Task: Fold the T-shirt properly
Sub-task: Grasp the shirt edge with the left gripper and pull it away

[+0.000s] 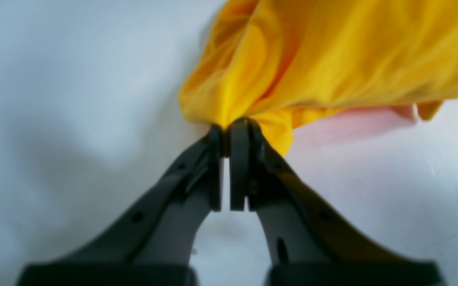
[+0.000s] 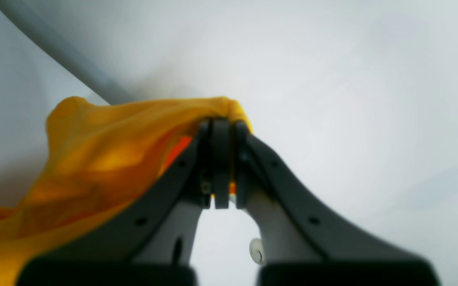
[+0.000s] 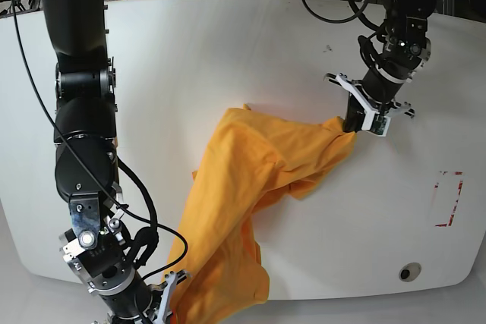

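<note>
Stretched diagonally across the white table (image 3: 250,51), one orange-yellow T-shirt (image 3: 250,180) runs from the right of centre in the base view down to the lower left of that frame, bunched and creased along its length, with a loose fold hanging toward the bottom edge. Two grippers hold it, one at each end. At the upper end, right of centre in the base view, the left gripper (image 3: 363,123) has its jaws pressed together on a pinch of fabric; its wrist view shows the cloth (image 1: 332,51) fanning out from the closed left gripper (image 1: 233,123) into the upper right of the frame, with bare table below and to the left. At the lower end, near the bottom left corner of the base view, the right gripper (image 3: 163,301) sits against the shirt's edge, partly cut off by the bottom of the frame; its wrist view shows the right gripper (image 2: 221,121) with jaws closed on a gathered ridge of the cloth (image 2: 94,159), which falls away toward the lower left of that frame. Two dark arms carry these grippers. Beyond the shirt, a red-marked rectangle (image 3: 448,199) lies near the table's right edge, with one small round fitting (image 3: 409,272) below it near the lower right rim.
</note>
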### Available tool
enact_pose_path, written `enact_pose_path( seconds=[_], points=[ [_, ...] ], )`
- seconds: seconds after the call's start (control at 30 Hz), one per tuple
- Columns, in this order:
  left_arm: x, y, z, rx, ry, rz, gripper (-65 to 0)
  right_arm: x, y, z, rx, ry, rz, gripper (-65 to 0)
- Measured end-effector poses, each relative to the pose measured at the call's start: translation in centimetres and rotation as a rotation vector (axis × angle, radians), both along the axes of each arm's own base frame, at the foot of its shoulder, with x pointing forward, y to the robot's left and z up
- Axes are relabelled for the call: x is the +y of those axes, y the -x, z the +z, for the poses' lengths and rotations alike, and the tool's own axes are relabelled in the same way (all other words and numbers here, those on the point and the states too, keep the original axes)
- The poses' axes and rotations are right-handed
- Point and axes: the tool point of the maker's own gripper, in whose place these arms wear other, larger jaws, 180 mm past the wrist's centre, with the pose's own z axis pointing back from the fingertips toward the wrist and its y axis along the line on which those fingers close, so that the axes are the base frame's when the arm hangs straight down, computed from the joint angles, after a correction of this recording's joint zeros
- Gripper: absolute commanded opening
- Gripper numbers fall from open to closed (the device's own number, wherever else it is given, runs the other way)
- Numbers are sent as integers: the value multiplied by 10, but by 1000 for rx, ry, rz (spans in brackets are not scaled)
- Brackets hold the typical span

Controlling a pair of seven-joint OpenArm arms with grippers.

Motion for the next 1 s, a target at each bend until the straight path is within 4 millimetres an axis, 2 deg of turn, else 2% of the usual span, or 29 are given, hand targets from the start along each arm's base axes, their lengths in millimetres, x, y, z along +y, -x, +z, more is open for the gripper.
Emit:
enact_pose_path(
  seconds=[0.17,0.23,0.3,0.37,0.47,0.6,0.7,0.8,0.87,1.0],
  points=[
    [53,-8,42,-114,-44,133,-649,-8,-15,-3,41,-4,-27,-650],
    [79,-9,51,-111,-80,201,-649,-10,-21,6,40,-10,-35,-650],
    [98,-12,60,-104,-104,251,-649,-12,-26,17,28,-14,-42,-650],
    [116,-25,87,-165,-113,310,-649,-16,-32,29,18,-17,-52,-650],
    [132,-40,119,-224,-106,363,-649,-15,-42,44,19,-34,-60,-650],
    [146,-56,153,-261,-120,404,-649,-10,-46,68,-7,-44,-50,-650],
    [156,-69,187,-310,-136,427,-647,-8,-44,94,-53,-44,-43,-650],
    [160,-80,224,-374,-125,449,-647,-10,-41,124,-108,-44,-50,-650],
    [160,-84,238,-393,-118,454,-647,-13,-38,136,-120,-41,-62,-650],
    [157,-90,262,-402,-160,423,-647,-26,-36,137,-100,-31,-104,-650]
  ],
)
